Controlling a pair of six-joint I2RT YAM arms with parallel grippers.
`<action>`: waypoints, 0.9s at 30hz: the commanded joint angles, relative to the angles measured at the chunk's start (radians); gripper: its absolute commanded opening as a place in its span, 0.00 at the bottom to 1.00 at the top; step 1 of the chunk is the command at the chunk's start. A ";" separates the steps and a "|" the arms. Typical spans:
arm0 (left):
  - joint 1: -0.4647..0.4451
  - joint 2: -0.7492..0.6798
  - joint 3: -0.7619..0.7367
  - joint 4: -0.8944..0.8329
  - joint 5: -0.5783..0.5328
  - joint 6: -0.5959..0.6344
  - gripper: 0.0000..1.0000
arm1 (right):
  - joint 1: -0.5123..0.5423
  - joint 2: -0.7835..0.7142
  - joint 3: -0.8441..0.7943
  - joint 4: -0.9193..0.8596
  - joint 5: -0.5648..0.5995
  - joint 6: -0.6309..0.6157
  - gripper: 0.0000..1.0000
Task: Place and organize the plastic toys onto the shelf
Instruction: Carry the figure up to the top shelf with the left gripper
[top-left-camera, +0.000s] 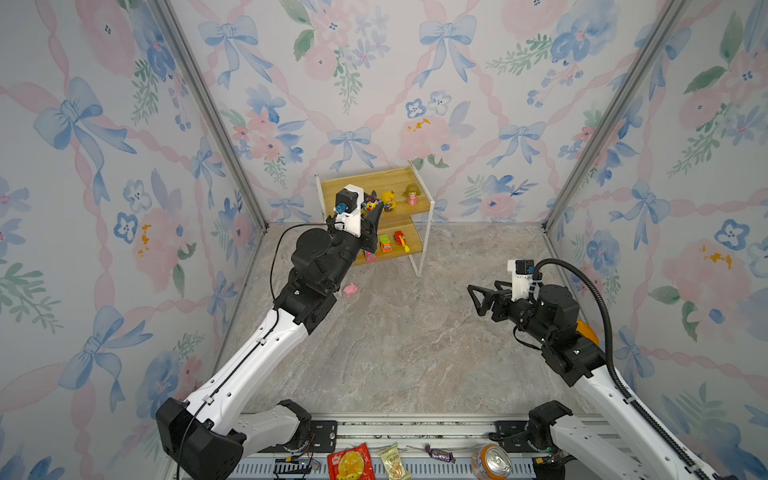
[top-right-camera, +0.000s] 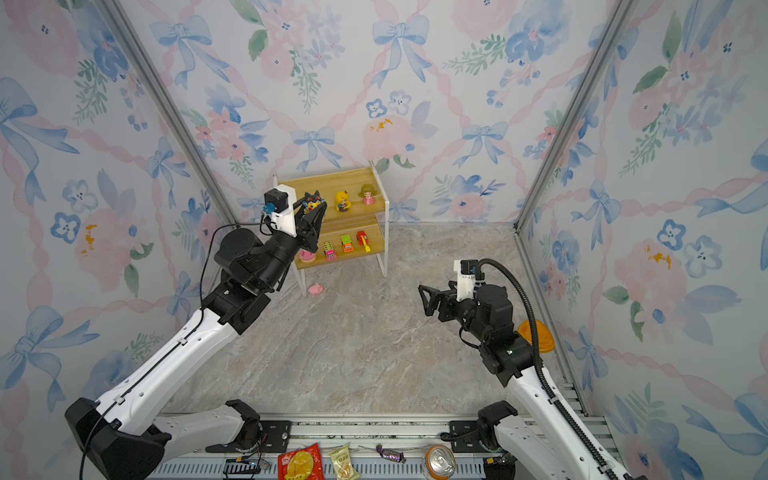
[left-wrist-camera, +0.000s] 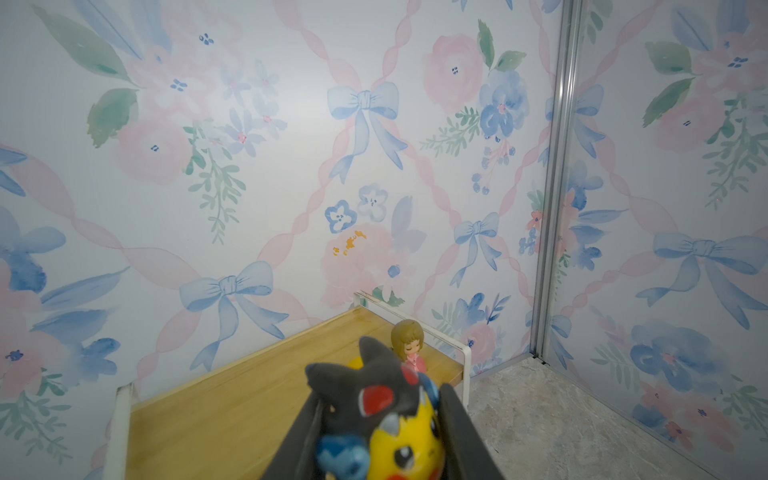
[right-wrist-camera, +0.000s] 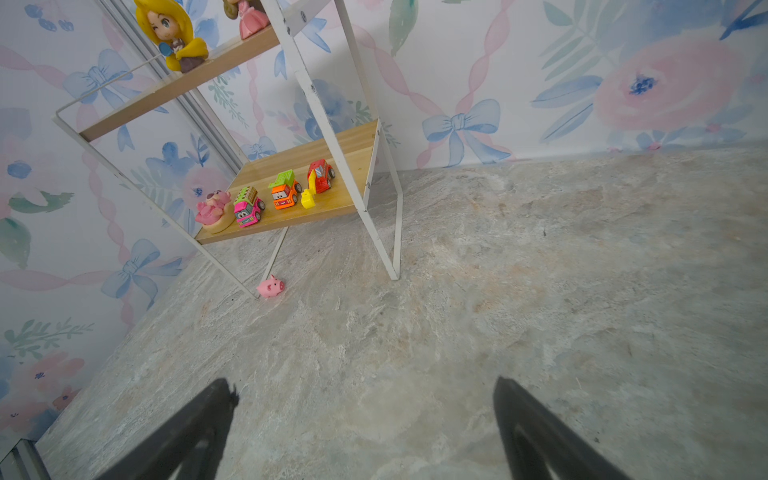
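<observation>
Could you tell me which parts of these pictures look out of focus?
Left wrist view: the black-yellow figure, very near the lens, is soft. Right wrist view: the right end effector has blurred fingers, while the shelf is sharp.

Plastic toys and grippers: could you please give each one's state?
Left gripper: shut on black-yellow plastic figure.
Right gripper: open, empty.
Pink plastic pig: on marbled tabletop.
Pink plastic car, green-orange car, red car, round pink figure: upright, lower board.
Yellow-haired plastic figure, pink-dress doll: upright, upper board.
</observation>
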 joint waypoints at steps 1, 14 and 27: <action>0.051 0.031 -0.029 0.155 0.098 -0.003 0.30 | -0.010 0.007 -0.013 0.053 0.009 0.005 1.00; 0.112 0.175 -0.059 0.386 0.154 -0.066 0.30 | -0.001 0.045 -0.055 0.185 -0.041 -0.012 0.99; 0.140 0.257 -0.048 0.428 0.145 -0.097 0.30 | 0.284 0.057 -0.076 0.373 0.084 -0.303 0.99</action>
